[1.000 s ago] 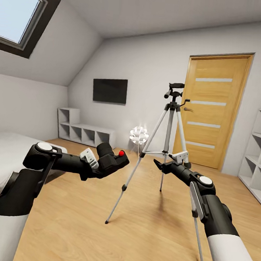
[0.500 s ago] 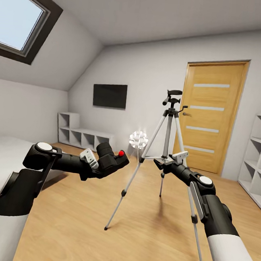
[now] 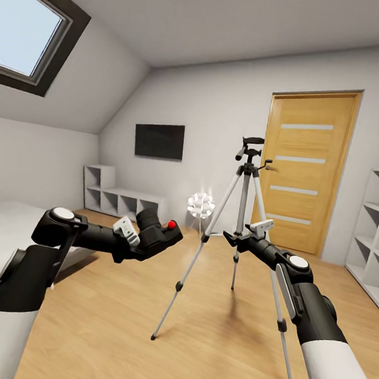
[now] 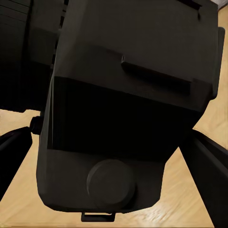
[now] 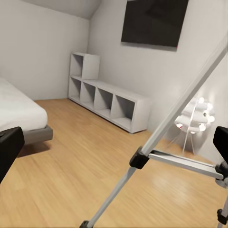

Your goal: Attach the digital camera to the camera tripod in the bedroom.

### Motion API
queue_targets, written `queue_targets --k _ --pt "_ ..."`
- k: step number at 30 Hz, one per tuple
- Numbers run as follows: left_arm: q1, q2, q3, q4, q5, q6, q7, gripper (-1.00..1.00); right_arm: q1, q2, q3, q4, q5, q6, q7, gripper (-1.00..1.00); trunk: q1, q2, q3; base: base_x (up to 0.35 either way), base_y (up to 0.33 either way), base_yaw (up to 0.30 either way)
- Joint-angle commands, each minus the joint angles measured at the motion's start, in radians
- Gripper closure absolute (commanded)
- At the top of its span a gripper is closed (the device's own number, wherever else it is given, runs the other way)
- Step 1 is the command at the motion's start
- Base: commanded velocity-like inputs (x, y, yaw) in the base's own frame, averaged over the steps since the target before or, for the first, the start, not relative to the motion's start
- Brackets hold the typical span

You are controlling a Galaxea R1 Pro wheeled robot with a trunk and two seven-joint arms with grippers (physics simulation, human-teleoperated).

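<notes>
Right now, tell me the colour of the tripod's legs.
Silver metal with black joints and feet; the camera tripod shows best in the head view.

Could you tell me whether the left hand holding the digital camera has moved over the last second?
Yes. The left hand with the digital camera has drifted slightly leftward, away from the camera tripod, whose near leg it now sits farther from.

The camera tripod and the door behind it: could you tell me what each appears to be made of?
The camera tripod: legs look like silver metal tubing with a soft sheen, joints, feet and head matte black, possibly plastic. The door: seemingly light wood with visible horizontal grain, with four pale strips that may be frosted glass.
</notes>
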Motion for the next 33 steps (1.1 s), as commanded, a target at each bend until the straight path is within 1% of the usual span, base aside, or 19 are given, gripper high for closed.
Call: queue_targets --k 1,6,13,20,28,33 --pt "-0.001 0.002 0.000 0.008 -0.010 0.010 -0.009 1.00 -0.001 -0.001 0.001 -0.001 0.000 0.006 0.001 -1.00 -0.004 0.007 0.002 0.000 0.000 0.000" --pt "-0.002 0.013 0.004 0.071 -0.009 0.009 -0.003 1.00 -0.001 -0.001 0.001 -0.001 0.000 0.007 0.000 -1.00 -0.023 0.042 0.018 0.000 0.000 0.000" --pt "-0.002 0.023 0.007 0.107 -0.010 0.008 0.005 1.00 -0.001 -0.001 0.001 0.000 0.000 0.008 -0.001 -1.00 -0.050 0.091 0.040 0.000 0.000 0.000" --pt "-0.002 0.031 0.009 0.117 -0.010 0.005 0.006 1.00 -0.001 -0.001 0.001 0.002 0.000 0.008 -0.006 -1.00 -0.077 0.140 0.061 0.000 0.000 0.000" --pt "-0.001 0.032 0.010 0.110 -0.010 0.004 0.005 1.00 -0.001 -0.001 0.001 0.007 0.000 0.007 -0.015 -1.00 -0.108 0.196 0.087 0.000 0.000 0.000" --pt "-0.001 0.036 0.010 0.106 -0.009 0.001 0.005 1.00 -0.001 -0.001 0.001 0.048 0.001 0.008 -0.019 -1.00 -0.127 0.231 0.102 0.000 0.000 0.000"
